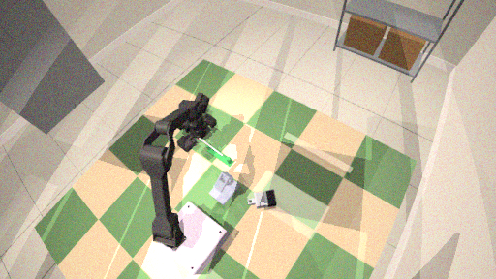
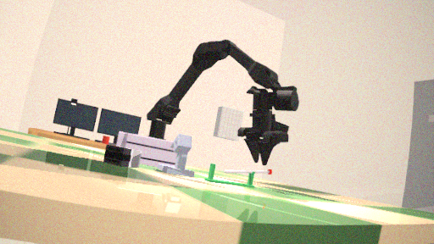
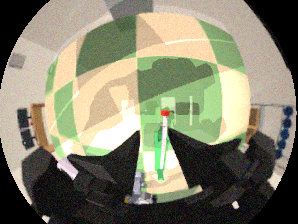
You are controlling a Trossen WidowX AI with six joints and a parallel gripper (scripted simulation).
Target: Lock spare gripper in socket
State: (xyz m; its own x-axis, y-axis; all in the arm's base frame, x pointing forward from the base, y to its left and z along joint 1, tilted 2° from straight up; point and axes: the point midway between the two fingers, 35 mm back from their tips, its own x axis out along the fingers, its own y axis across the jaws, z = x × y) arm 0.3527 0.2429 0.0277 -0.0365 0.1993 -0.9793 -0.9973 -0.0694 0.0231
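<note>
The lock pin [image 1: 210, 146] [image 2: 242, 171] [image 3: 164, 142], a thin white rod with a red head [image 2: 269, 172] [image 3: 165, 113], lies level across the green cradle [image 1: 225, 160] [image 2: 229, 183] [image 3: 160, 175]. My gripper [image 2: 260, 163] [image 3: 153, 131] is partly open and empty, pointing down just above the pin's red-headed end without touching it. In the top view the fingertips are hidden by the arm. The grey-blue mount [image 1: 223, 190] [image 2: 181, 158] [image 3: 139, 185] stands between the cradle and the arm's base; no pin shows in it. The spare gripper [image 1: 263, 199] [image 2: 119, 156], black and light grey, lies beside the mount.
The pale base block [image 1: 205, 232] [image 2: 148, 149] under the arm stands close behind the mount. A shelf with brown boxes [image 1: 364, 35] and a desk with monitors [image 2: 76, 114] are far off.
</note>
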